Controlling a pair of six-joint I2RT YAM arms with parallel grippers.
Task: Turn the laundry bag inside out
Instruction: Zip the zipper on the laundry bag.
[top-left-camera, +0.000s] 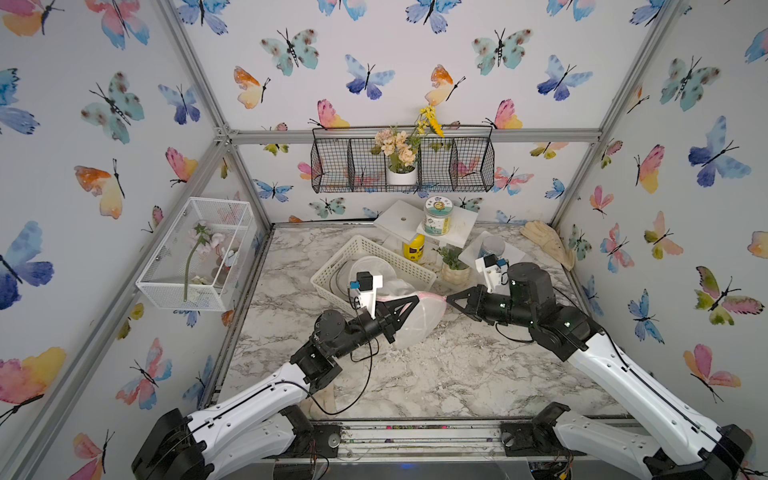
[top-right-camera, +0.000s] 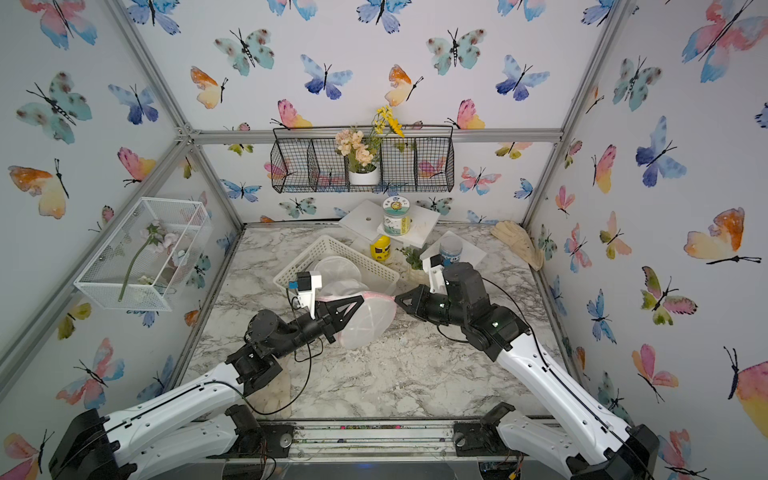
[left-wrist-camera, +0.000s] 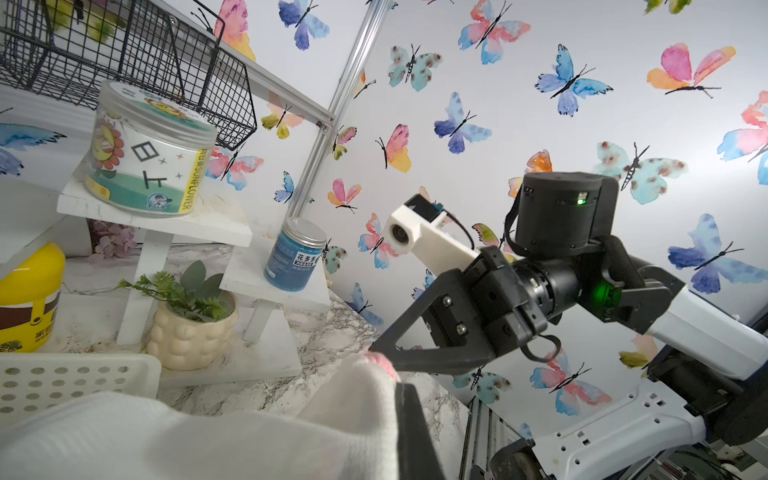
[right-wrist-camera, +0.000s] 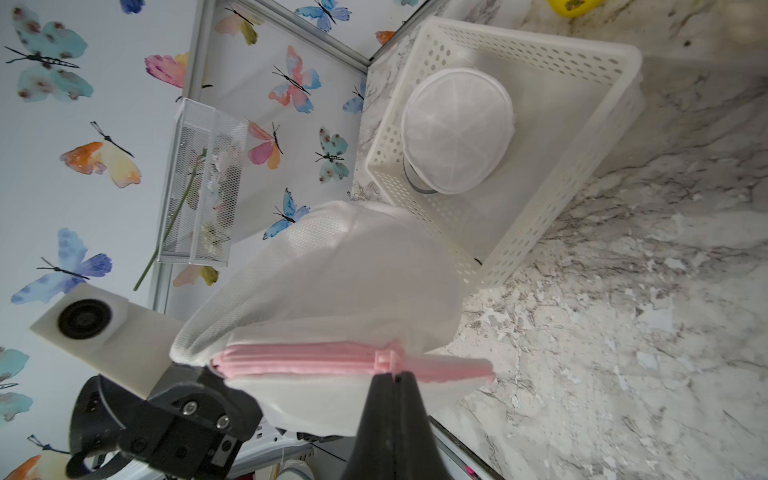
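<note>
The marbled desk (top-left-camera: 457, 374) carries the left arm (top-left-camera: 257, 399) and right arm (top-left-camera: 615, 370), both reaching in from the near edge towards its middle. They meet just on the near side of the white perforated basket (top-left-camera: 376, 248), which sits at the far centre. Between them the white mesh laundry bag (top-left-camera: 419, 322) is held up, pink zip edge (right-wrist-camera: 316, 357) uppermost, with the left jaws clenched on its left end and the right jaws pinched tight on the pink edge at its right end.
</note>
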